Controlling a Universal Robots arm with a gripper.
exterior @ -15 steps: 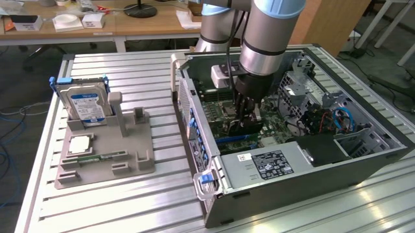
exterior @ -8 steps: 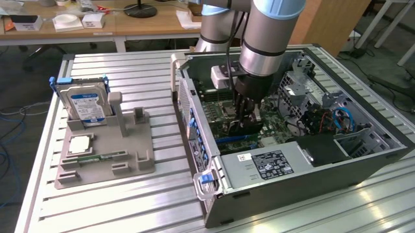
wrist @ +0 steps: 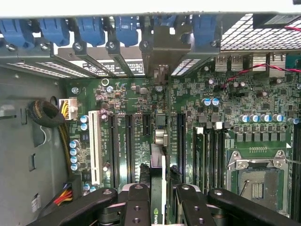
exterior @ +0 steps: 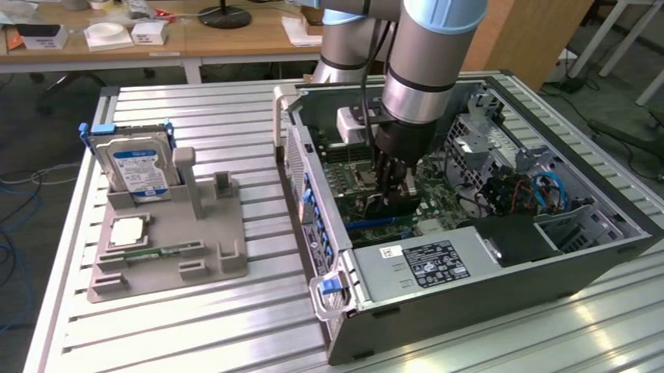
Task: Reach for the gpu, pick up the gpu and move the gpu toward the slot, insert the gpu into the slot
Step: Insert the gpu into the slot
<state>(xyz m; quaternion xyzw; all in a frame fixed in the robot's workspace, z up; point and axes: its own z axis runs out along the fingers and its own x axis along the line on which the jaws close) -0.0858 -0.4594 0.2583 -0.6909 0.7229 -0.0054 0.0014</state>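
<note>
- We find the computer case (exterior: pixel 487 264) lying open on the slatted table (exterior: pixel 207 326), with the arm reaching down into it over the green motherboard (wrist: pixel 141 101).
- On the exterior view's left stands a grey holder (exterior: pixel 166 256) with a hard drive (exterior: pixel 140 167) upright in it.
- The gripper (wrist: pixel 162 200) is partly closed on the gpu (wrist: pixel 160 188), which we see edge-on between the fingers (wrist: pixel 138 202), its metal bracket (wrist: pixel 162 54) up against the case's rear openings.
- The gpu hangs directly over the slot (wrist: pixel 155 127), apparently just above or starting to enter it; we cannot tell whether it is seated.
- We judge the card light, stiff and fragile: hold it by the flat faces near the top edge, clear of the connector edge.
</note>
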